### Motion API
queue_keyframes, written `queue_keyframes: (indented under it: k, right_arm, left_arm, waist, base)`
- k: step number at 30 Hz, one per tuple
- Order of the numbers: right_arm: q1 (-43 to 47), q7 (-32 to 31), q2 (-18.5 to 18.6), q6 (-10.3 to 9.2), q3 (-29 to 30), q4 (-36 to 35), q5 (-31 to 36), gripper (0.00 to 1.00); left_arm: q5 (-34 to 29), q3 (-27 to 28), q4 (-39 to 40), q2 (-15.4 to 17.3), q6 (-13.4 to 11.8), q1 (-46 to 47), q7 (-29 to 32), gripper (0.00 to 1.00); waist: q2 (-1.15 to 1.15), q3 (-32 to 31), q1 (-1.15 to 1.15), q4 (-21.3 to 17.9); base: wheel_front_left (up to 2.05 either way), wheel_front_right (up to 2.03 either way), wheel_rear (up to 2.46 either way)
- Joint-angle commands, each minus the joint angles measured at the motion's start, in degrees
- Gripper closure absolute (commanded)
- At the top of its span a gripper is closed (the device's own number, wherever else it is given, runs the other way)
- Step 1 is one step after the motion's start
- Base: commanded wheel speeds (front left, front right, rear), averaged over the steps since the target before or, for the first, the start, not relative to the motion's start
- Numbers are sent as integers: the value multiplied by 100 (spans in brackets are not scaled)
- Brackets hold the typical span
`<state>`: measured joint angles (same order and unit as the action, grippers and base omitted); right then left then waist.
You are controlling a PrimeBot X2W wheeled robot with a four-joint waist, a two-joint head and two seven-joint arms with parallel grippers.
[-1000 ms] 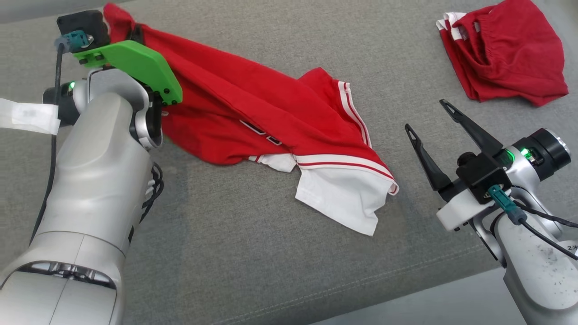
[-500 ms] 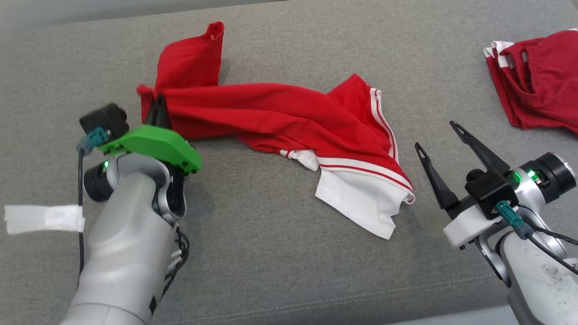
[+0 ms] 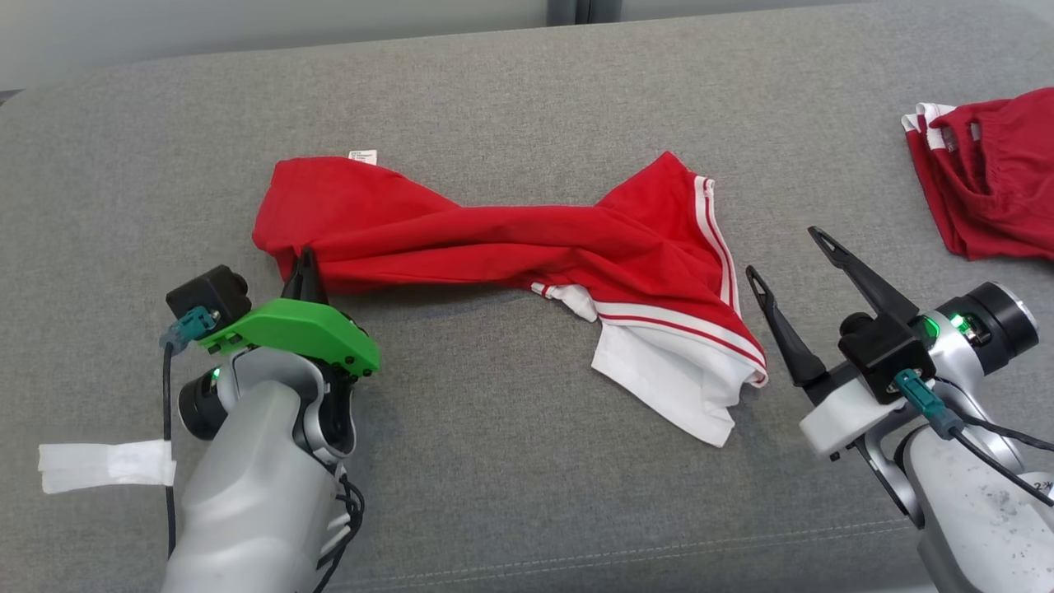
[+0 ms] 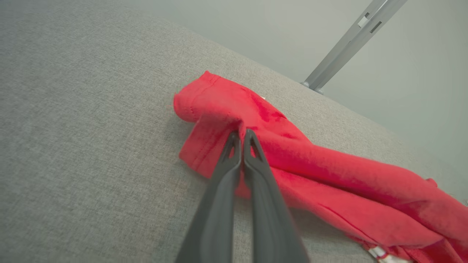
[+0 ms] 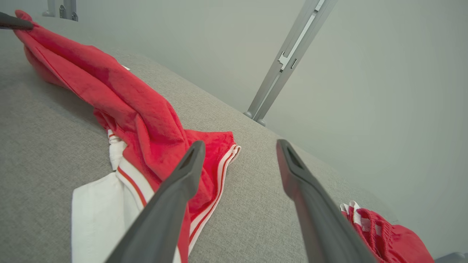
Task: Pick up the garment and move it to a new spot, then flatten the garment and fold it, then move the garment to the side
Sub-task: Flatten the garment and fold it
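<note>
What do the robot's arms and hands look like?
The left arm and right arm are silver-grey, with black cables and teal plugs. Each hand has two long, dark, pointy fingers. The left hand sits on a green plate, the right hand on a white plate. White tape wraps the left cable.

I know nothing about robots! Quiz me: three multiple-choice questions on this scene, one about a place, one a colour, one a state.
1. The bunched garment lies: A near left; B far right; C under an arm.
2. The twisted garment's lower-right panel is: A blue; B black; C white.
3. The right gripper is: A open, empty; B shut on cloth; C shut, empty.
Answers: B, it sits at the head view's right edge; C, that cloth is plainly white; A, its jaws stand apart with nothing between them.
</note>
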<state>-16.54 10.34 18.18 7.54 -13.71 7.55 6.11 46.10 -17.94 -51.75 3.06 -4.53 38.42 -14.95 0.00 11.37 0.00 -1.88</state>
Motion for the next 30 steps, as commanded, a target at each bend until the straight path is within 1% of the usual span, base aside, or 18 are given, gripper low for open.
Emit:
queue_keyframes:
  k: [1, 2, 3, 5, 13, 17, 18, 19, 20, 21, 23, 24, 25, 26, 30]
  right_arm:
    - [79, -4, 2, -10, 26, 13, -43, 0]
    - [100, 0, -1, -10, 42, 13, -42, 0]
    - [121, 3, -9, -10, 57, 14, -41, 0]
    - [139, 10, -28, -10, 77, 13, -34, 0]
    - [309, 61, -137, -10, 179, 51, -44, 0]
    - [397, 87, -203, -10, 166, 122, -49, 0]
    - [412, 97, -209, -10, 156, 136, -58, 0]
    - [433, 102, -217, -10, 148, 158, -58, 0]
    - [456, 101, -226, -10, 141, 180, -57, 0]
    - [476, 105, -233, -10, 136, 198, -60, 0]
    - [490, 112, -238, -10, 127, 230, -62, 0]
    - [497, 116, -240, -10, 121, 242, -69, 0]
    - [517, 118, -244, -10, 115, 253, -76, 0]
    - [544, 118, -248, -10, 106, 267, -81, 0]
    - [617, 115, -269, -10, 97, 302, -99, 0]
  left_arm:
    - [-23, 36, 56, 8, 13, -116, -27, 84]
    - [-31, 49, 96, 6, 15, -171, -28, 82]
    - [-52, 80, 161, 4, 3, -220, -28, 90]
    - [-106, 132, 299, 0, -26, -371, -29, 100]
    - [-420, 432, 1079, -3, -149, -1260, -28, 100]
    - [-335, 377, 1318, -6, -207, -1703, -29, 100]
    - [-262, 358, 1361, -7, -213, -1819, -29, 98]
    - [-199, 343, 1402, -5, -236, -1911, -29, 92]
    - [-163, 316, 1446, -5, -251, -1995, -29, 82]
    - [-131, 295, 1489, -5, -269, -2079, -29, 69]
    - [-103, 278, 1566, -5, -319, -2227, -29, 54]
    - [-41, 262, 1578, -6, -341, -2315, -29, 38]
    - [-2, 257, 1596, -6, -355, -2383, -28, 14]
    - [5, 250, 1621, -5, -362, -2433, -26, 0]
    - [-31, 318, 1721, -6, -402, -2657, -25, 0]
  waist:
    - [0, -13, 0, -5]
    - [0, -23, 0, -7]
    - [0, -34, 0, -9]
    - [0, -55, 0, -11]
    - [0, -152, 0, 17]
    - [0, -226, 0, 21]
    - [0, -247, 0, 20]
    - [0, -273, 0, 20]
    - [0, -301, 0, 22]
    - [0, -328, 0, 26]
    - [0, -386, 0, 32]
    - [0, -421, 0, 33]
    - [0, -456, 0, 34]
    - [0, -490, 0, 35]
    - [0, -621, 0, 50]
  base:
    - [0, 0, 0]
    - [0, 0, 0]
    - [0, 0, 0]
    - [0, 0, 0]
    - [0, 0, 0]
    - [0, 0, 0]
    - [0, 0, 0]
    - [0, 0, 0]
    - [0, 0, 0]
    - [0, 0, 0]
    - [0, 0, 0]
    - [0, 0, 0]
    - [0, 0, 0]
    - [0, 0, 0]
    - [0, 0, 0]
